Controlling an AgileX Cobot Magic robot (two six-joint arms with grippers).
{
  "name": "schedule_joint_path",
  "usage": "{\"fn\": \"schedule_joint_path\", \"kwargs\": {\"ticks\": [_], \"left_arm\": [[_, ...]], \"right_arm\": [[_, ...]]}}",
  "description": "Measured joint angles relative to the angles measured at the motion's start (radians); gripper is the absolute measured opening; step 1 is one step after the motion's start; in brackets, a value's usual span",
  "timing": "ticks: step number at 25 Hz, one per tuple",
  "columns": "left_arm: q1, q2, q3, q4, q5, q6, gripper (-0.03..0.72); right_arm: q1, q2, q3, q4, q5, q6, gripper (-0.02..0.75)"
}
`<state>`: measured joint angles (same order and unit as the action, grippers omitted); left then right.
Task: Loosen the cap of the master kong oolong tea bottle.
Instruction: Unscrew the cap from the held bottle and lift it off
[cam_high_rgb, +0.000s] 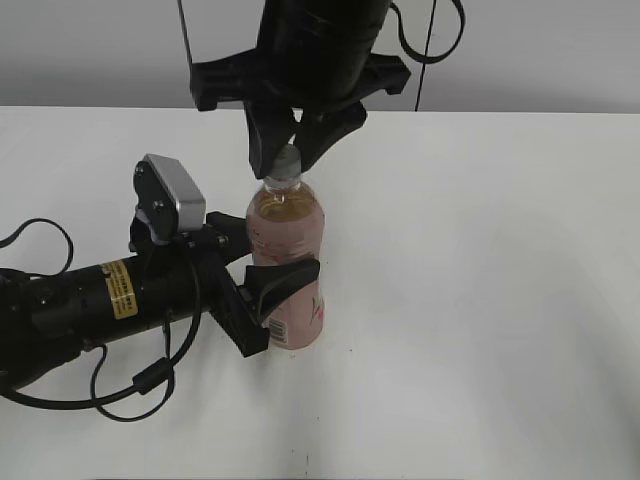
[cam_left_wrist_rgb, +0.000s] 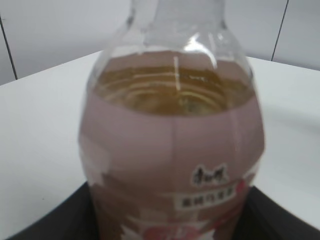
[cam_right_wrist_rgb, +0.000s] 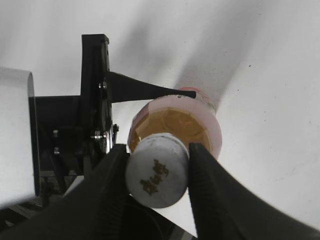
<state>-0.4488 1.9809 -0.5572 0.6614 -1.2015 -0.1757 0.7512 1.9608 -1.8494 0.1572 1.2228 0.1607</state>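
Note:
The master kong oolong tea bottle (cam_high_rgb: 290, 225) stands upright on the white table (cam_high_rgb: 480, 300), amber tea showing above its pink label. My left gripper (cam_high_rgb: 268, 252) comes in from the left and is shut on the bottle's labelled body, one black finger on each side. In the left wrist view the bottle (cam_left_wrist_rgb: 172, 135) fills the frame, with the fingers (cam_left_wrist_rgb: 45, 220) dark at the lower corners. My right gripper (cam_high_rgb: 288, 152) hangs straight above, shut on the cap (cam_high_rgb: 288, 160). In the right wrist view both ribbed fingers (cam_right_wrist_rgb: 107, 185) press the sides of the white cap (cam_right_wrist_rgb: 156, 171).
The left arm's black body (cam_high_rgb: 90, 300) and its silver camera (cam_high_rgb: 175, 195) lie along the table at the left. Cables (cam_high_rgb: 140, 385) loop beside it. A pale wall (cam_high_rgb: 540, 50) runs behind the table's far edge.

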Motion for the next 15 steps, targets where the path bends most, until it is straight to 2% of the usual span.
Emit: {"fn": "schedule_joint_path", "kwargs": {"ticks": [4,13,15], "left_arm": [[0.000,0.000,0.000,-0.001,0.000,0.000,0.391],[0.000,0.000,0.000,0.001,0.000,0.000,0.391],[0.000,0.000,0.000,0.002,0.000,0.000,0.391]], "right_arm": [[0.000,0.000,0.000,0.001,0.000,-0.210,0.284],[0.000,0.001,0.000,0.001,0.000,-1.203,0.280],[0.000,0.001,0.000,0.001,0.001,-1.321,0.280]]}}
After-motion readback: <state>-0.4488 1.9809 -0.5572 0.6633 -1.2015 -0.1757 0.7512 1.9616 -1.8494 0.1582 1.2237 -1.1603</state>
